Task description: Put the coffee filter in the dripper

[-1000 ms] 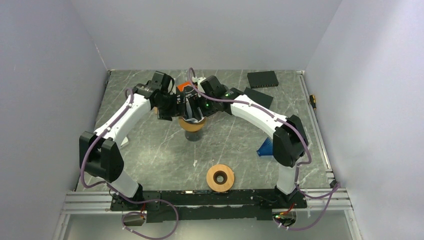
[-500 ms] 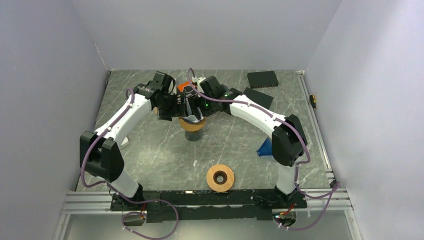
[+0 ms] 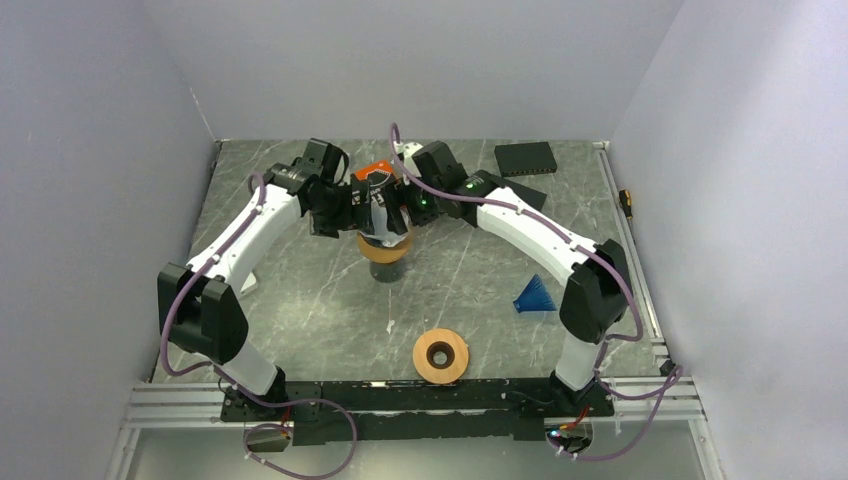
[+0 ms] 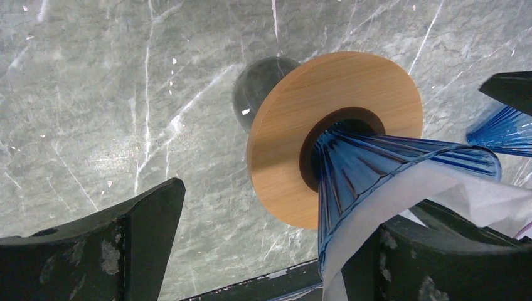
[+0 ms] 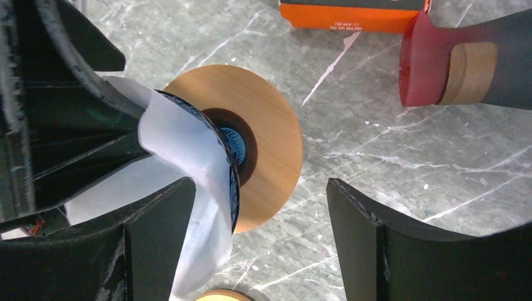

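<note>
The dripper is a blue ribbed cone [image 4: 370, 169] set in a round wooden ring [image 4: 326, 119] on a dark cup [image 3: 387, 270] mid-table. The white coffee filter [image 5: 182, 150] lies inside the cone, with its paper edge [image 4: 408, 200] folded out over the rim. My left gripper [image 4: 263, 251] hangs open just left of the cone, its right finger against the paper side. From the right, my right gripper [image 5: 260, 238] is open too, its left finger [image 5: 144, 251] touching the filter's loose edge. In the top view both grippers meet above the dripper [image 3: 383, 245].
A second wooden ring [image 3: 440, 355] lies near the front edge and a spare blue cone [image 3: 535, 295] lies to the right. An orange box [image 5: 351, 15] and a red, wood-trimmed piece [image 5: 439, 63] sit behind the dripper. Two black boxes [image 3: 525, 158] are at the back right.
The right arm's elbow has swung out to the right, uncovering the spare blue cone on the table. Both grippers have opened a little wider around the dripper.
</note>
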`<state>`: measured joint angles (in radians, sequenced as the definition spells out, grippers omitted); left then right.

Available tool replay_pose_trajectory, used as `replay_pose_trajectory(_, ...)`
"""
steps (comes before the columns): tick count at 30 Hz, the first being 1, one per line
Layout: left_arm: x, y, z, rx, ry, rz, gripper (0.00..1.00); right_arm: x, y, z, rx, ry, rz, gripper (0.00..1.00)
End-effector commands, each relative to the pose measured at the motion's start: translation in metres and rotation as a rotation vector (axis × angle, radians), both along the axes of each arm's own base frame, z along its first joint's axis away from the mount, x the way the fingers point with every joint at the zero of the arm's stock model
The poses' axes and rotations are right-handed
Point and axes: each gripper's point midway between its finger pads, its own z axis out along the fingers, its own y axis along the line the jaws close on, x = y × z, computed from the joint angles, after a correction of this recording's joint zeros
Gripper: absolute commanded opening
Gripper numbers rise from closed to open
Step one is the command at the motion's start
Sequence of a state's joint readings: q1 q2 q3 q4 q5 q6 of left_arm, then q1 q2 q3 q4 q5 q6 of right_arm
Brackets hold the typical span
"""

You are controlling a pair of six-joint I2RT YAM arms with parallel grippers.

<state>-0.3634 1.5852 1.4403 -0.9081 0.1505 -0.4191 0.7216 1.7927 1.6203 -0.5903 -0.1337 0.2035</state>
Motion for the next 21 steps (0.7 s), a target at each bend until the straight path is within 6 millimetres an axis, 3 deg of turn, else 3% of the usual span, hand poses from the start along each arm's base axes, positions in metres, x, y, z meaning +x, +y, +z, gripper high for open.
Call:
replay_pose_trajectory(1, 0.008, 0.002, 0.028, -0.012, -0.077, 0.001, 0.9, -0.001, -0.002, 0.042, 0.089, -0.049, 0.009, 0.82)
replay_pose_trajectory(11, 0.012, -0.006, 0.053, -0.084, -0.137, -0.05, 0.92, 0.003, 0.008, 0.039, 0.124, -0.024, 0.028, 0.82)
replay_pose_trajectory(21, 0.007, -0.008, 0.028, -0.083, -0.069, -0.073, 0.91, 0.018, 0.013, 0.023, 0.093, -0.034, 0.015, 0.82)
